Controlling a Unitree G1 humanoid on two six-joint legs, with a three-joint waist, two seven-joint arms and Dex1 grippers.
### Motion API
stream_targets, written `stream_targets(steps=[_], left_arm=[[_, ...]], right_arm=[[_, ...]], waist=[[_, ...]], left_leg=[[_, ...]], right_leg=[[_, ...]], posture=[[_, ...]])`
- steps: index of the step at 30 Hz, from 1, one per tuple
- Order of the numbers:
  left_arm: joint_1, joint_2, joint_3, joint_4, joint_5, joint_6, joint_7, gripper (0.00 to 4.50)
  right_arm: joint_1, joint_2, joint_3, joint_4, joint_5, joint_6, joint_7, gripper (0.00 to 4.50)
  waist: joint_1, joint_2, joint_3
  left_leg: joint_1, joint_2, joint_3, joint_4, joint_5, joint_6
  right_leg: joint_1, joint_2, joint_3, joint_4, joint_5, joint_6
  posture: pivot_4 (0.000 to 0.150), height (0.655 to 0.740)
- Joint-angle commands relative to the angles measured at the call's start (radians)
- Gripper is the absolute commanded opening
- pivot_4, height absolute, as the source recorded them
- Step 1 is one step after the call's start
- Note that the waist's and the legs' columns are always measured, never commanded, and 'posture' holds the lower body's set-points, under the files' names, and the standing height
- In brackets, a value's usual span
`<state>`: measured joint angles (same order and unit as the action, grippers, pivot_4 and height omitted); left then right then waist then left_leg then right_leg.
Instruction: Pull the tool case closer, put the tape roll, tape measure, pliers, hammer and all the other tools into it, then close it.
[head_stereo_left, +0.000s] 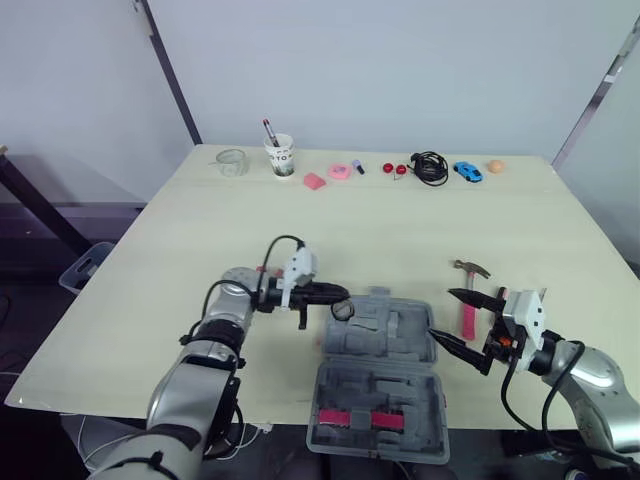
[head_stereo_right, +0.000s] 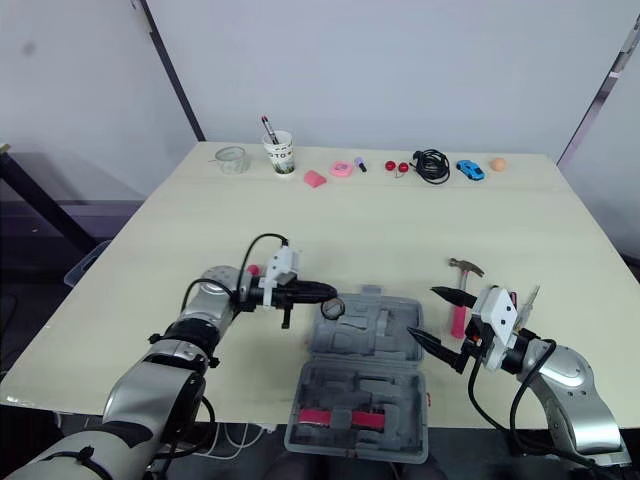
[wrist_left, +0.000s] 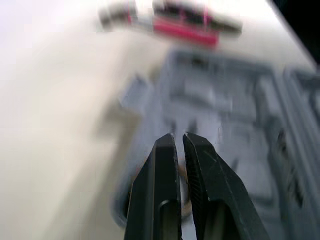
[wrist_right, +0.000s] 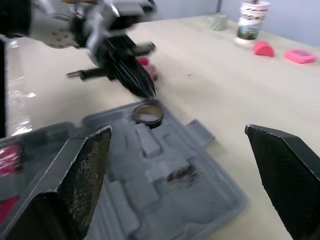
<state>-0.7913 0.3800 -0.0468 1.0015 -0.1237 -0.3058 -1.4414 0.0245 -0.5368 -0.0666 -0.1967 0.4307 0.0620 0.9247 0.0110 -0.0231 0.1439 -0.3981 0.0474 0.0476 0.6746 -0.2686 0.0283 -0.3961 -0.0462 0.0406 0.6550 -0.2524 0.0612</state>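
Both black fingers of the left gripper (head_stereo_left: 344, 296) are pinched almost shut on the rim of a small, brownish, ring-shaped tape roll (head_stereo_right: 333, 308). The roll sits at the far-left corner of the open grey moulded-plastic tool case (head_stereo_left: 400, 330), in or just above a round recess there; I cannot tell whether it is fully seated. The case lies at the near edge of the pale wooden table (head_stereo_left: 200, 220), between the two arms, with its lid hanging over that edge.

If the roll is already over its recess, letting go looks like the step in hand.

The right gripper (head_stereo_left: 442, 314) stands wide open and empty just right of the case. A hammer (head_stereo_left: 468, 318) with a pink handle and steel head lies on the table close beside that gripper. Its long axis runs near to far, with the head at the far end. The right arm is clearly the nearer one for it.

A white paper cup (head_stereo_left: 282, 156) at the far edge carries dark print too small to read.
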Motion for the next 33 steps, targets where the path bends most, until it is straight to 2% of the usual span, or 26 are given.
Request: stream_targets(steps=[1, 7, 14, 22, 24, 28, 33], left_arm=[[0.063, 0.048, 0.062, -0.167, -0.09, 0.075, -0.009, 0.34], [0.278, 0.156, 0.175, -0.449, -0.178, 0.189, 0.101, 0.34], [0.509, 0.224, 0.274, -0.602, -0.218, 0.245, 0.238, 0.34], [0.739, 0.247, 0.355, -0.699, -0.248, 0.265, 0.331, 3.79], [0.808, 0.253, 0.39, -0.726, -0.262, 0.278, 0.356, 4.42], [0.941, 0.253, 0.451, -0.76, -0.281, 0.284, 0.392, 4.42], [1.021, 0.253, 0.492, -0.755, -0.293, 0.275, 0.42, 4.42]], right_arm=[[-0.006, -0.008, -0.088, 0.01, 0.015, -0.02, -0.039, 4.5], [0.052, -0.008, -0.186, 0.037, 0.017, -0.043, -0.081, 4.5], [0.163, 0.005, -0.252, 0.051, 0.016, -0.067, -0.108, 4.5], [0.296, 0.031, -0.303, 0.047, 0.038, -0.076, -0.127, 4.5], [0.33, 0.039, -0.33, 0.057, 0.047, -0.083, -0.127, 4.5], [0.394, 0.054, -0.387, 0.093, 0.07, -0.109, -0.119, 4.5], [0.45, 0.064, -0.426, 0.14, 0.078, -0.14, -0.095, 4.5]], waist=[[-0.003, 0.0, 0.0], [-0.012, 0.0, 0.0], [-0.017, 0.001, 0.0], [-0.021, 0.001, 0.0], [-0.022, 0.0, -0.001], [-0.023, 0.0, -0.001], [-0.022, 0.0, -0.001]], left_leg=[[0.0, 0.0, 0.0, 0.0, 0.0, 0.0], [0.001, 0.001, 0.0, 0.0, 0.0, 0.0], [0.002, 0.001, 0.0, 0.0, 0.0, 0.0], [0.003, 0.002, 0.0, -0.001, 0.0, 0.0], [0.003, 0.003, 0.0, -0.001, 0.0, 0.0], [0.005, 0.007, 0.001, -0.005, 0.0, 0.0], [0.006, 0.008, 0.002, -0.004, 0.0, -0.001]], right_leg=[[0.0, 0.0, 0.0, 0.0, 0.0, 0.0], [0.0, 0.0, 0.0, 0.0, 0.0, 0.0], [0.0, -0.001, 0.0, 0.001, 0.0, 0.0], [0.0, -0.002, 0.001, 0.001, -0.001, -0.002], [0.0, -0.002, 0.001, 0.001, -0.002, -0.004], [0.0, -0.003, 0.003, -0.001, -0.003, -0.004], [0.0, -0.004, 0.003, -0.002, -0.003, -0.005]], posture=[[0.15, 0.74], [0.15, 0.74], [0.15, 0.74], [0.15, 0.74], [0.15, 0.74], [0.15, 0.74], [0.15, 0.74]])
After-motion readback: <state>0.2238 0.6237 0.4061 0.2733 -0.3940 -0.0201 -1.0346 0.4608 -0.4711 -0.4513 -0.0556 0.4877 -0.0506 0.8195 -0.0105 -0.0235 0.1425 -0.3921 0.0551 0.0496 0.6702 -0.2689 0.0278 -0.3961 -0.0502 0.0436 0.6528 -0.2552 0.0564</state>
